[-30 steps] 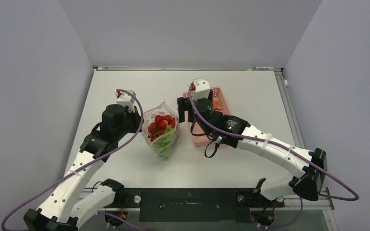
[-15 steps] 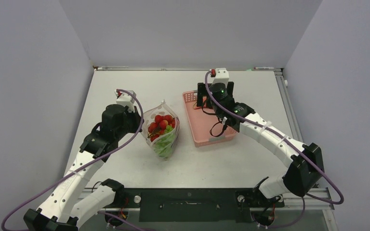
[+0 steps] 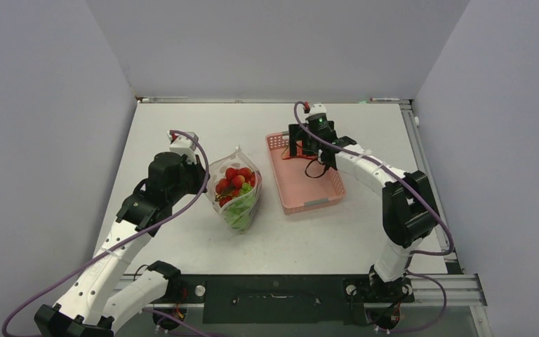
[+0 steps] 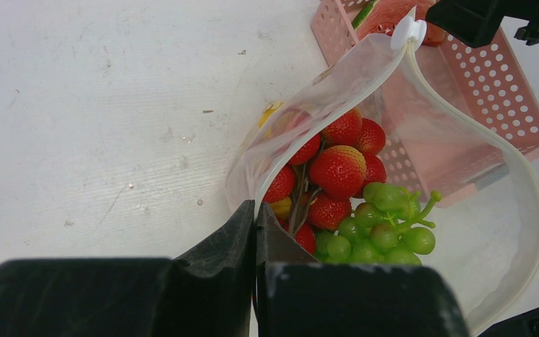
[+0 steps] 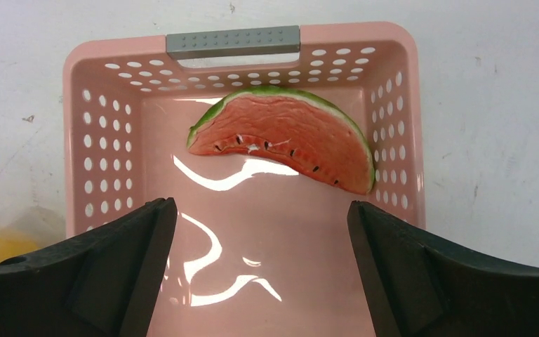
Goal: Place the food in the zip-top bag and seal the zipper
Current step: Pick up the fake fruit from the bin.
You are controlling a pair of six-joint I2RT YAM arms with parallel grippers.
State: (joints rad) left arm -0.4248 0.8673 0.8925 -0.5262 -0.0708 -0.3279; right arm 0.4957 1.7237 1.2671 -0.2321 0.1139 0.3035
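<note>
On scuffed white table [image 3: 182, 126], grey walls [image 3: 267, 49], left fingers [image 4: 219, 239] pinching bag [image 4: 491, 232], right fingers [image 5: 112, 267] spread

zip-top bag [image 4: 323, 88] is gaping wide for you, left gripper [image 4: 256, 210] pinching its rim | strawberries [image 4: 337, 168], grapes [image 4: 382, 225] are crowding inside | basket [image 5: 245, 42] walls are boxing 1 watermelon slice [image 5: 284, 140], top open

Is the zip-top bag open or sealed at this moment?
Open. The mouth of the zip-top bag gapes wide over strawberries and green grapes; the left gripper pinches its rim.
</note>
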